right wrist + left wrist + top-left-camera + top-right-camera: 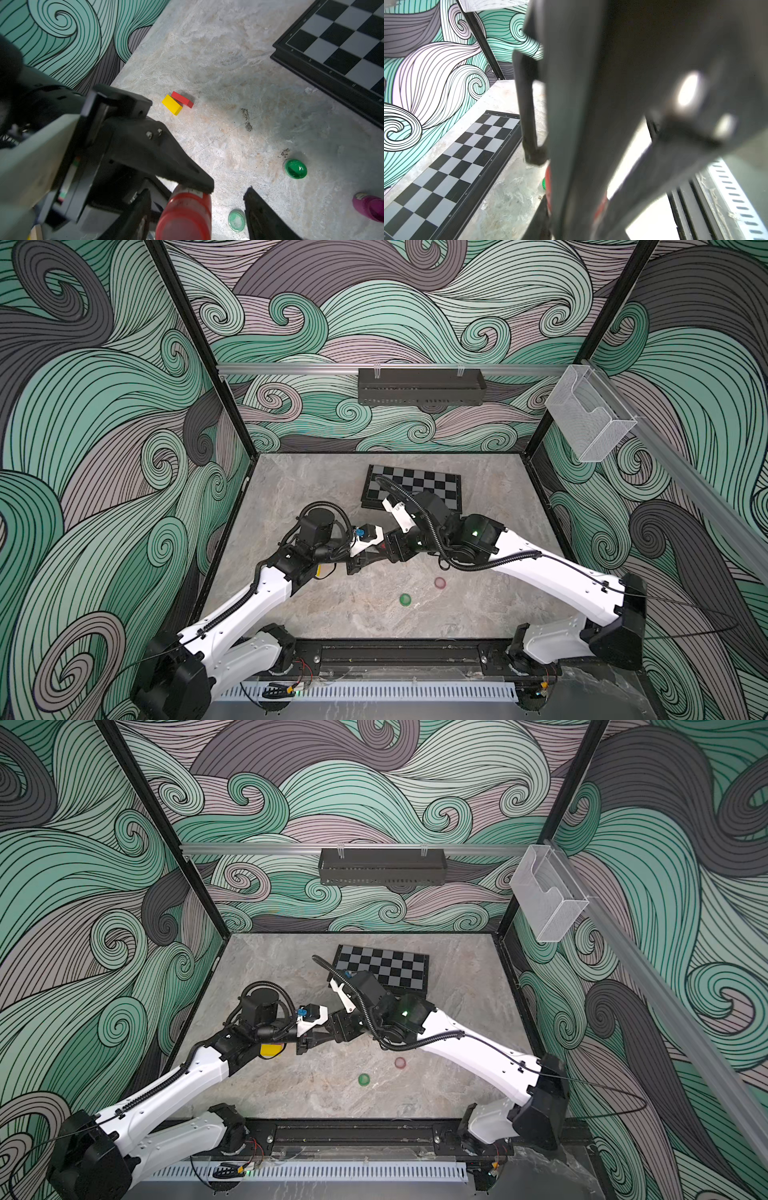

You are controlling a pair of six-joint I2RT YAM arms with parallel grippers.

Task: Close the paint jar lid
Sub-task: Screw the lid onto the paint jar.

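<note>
Red paint jar (185, 218) steadied for lid closing.
It was clamped in the left end effector (192, 197), presumably so that it could not turn, while the right end effector (199, 190) was spread wide astride its near end, gripping nothing. Beyond, a green lid (236, 220), an open green jar (295, 168) and a chessboard (342, 41) were seen apart on the tabletop (207, 62).

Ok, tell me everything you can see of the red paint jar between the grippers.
The small red plastic paint jar is a smooth, glossy cylinder with a pale label band at its far end. It is held above the grey marble table, the left gripper shut on that labelled end. The right gripper has its jaws open on either side of the near end, a gap showing on one side. Blur hides whether it is fully closed.
</note>
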